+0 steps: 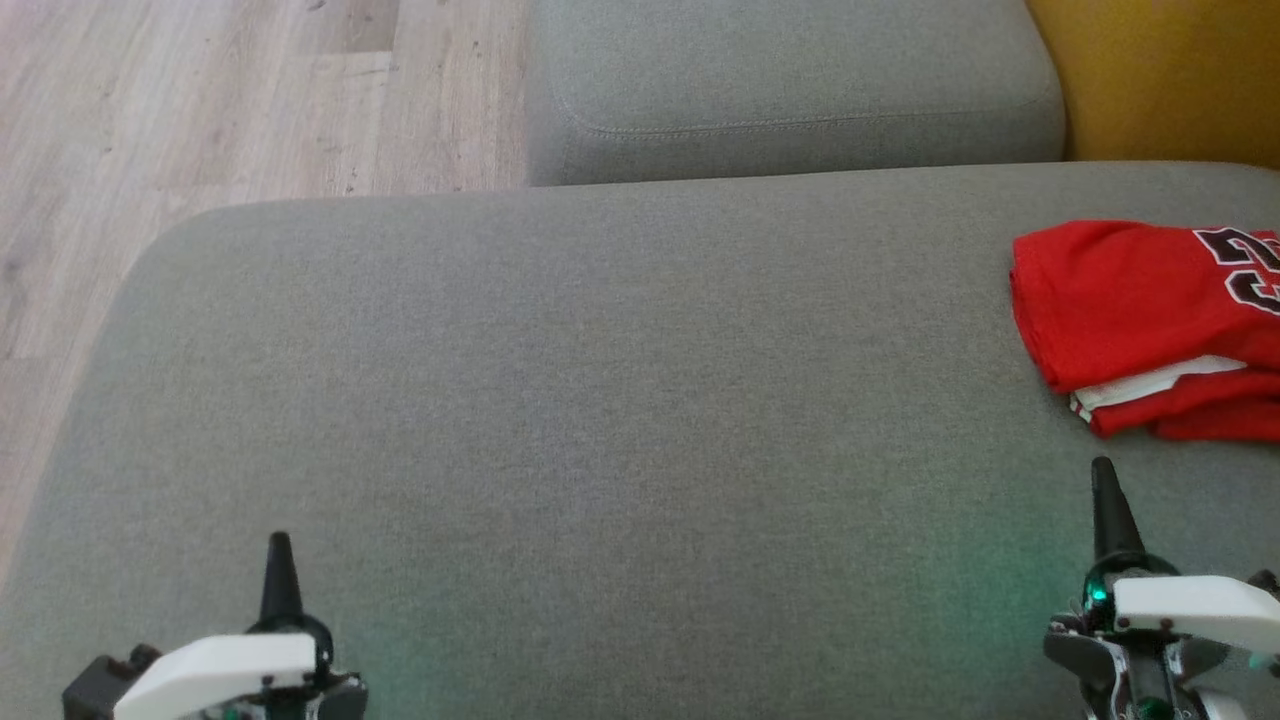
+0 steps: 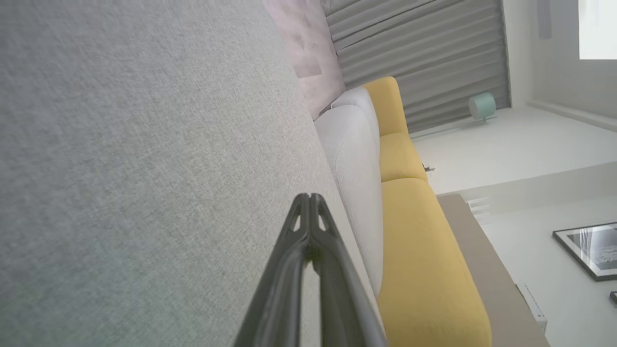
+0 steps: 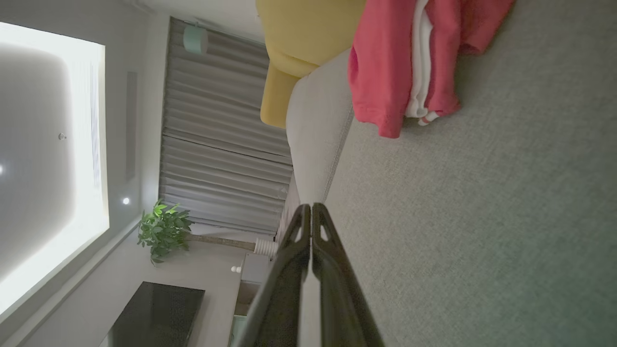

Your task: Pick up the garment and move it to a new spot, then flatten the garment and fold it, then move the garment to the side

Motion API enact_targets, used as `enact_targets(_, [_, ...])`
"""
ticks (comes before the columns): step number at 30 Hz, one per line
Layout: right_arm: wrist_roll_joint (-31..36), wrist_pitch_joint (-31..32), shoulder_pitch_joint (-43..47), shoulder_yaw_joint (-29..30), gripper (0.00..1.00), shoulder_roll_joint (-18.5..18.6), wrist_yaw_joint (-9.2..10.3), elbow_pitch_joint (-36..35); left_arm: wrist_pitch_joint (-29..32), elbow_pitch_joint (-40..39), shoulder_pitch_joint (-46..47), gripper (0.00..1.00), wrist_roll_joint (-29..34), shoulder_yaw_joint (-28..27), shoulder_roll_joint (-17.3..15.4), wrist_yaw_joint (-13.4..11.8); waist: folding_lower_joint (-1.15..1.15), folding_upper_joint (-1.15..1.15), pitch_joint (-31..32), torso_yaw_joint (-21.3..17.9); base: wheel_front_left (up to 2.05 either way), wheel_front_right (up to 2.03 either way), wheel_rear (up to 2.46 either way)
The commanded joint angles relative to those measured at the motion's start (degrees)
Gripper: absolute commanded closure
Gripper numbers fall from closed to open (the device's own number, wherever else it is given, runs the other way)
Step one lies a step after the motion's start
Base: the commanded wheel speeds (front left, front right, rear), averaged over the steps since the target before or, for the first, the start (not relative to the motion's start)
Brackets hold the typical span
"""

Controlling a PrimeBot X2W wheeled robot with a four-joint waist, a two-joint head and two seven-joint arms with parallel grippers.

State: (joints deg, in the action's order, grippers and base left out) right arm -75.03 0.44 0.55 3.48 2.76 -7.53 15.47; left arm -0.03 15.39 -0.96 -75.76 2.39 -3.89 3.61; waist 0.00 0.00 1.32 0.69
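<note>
There's the red garment (image 1: 1130, 300), folded into a compact stack at the far right of the grey cushion (image 1: 600, 400). Dark, white-edged numerals face up, a white layer peeks out along its near edge, and the frame cuts off its right side.

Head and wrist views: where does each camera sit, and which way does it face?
Head view: on the head, facing down at the grey couch seat; left gripper and right gripper at bottom.
Left wrist view: along its shut fingers, across the seat toward yellow cushions.
Right wrist view: along its shut fingers toward the red shirt.
Shared: head and right wrist show the shirt.
</note>
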Motion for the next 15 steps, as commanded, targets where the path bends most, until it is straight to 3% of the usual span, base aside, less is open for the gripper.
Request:
enact_targets(1, [-2.15,0.58,-3.16,-0.60,1.00,1.32,0.03,-1.84,0.48,-1.65,4.09,1.00,-1.89,-2.34,-0.74,0.72,0.00,0.00,-0.10,-0.05,0.00,0.00,0.00])
enact_targets(15, [-12.20,3.13,-5.26,0.63,1.00,1.31,0.04,-1.66,3.07,-1.53,5.86,1.00,-11.98,-4.98,-0.67,2.66,0.00,0.00,-0.96,-0.44,0.00,0.00,0.00])
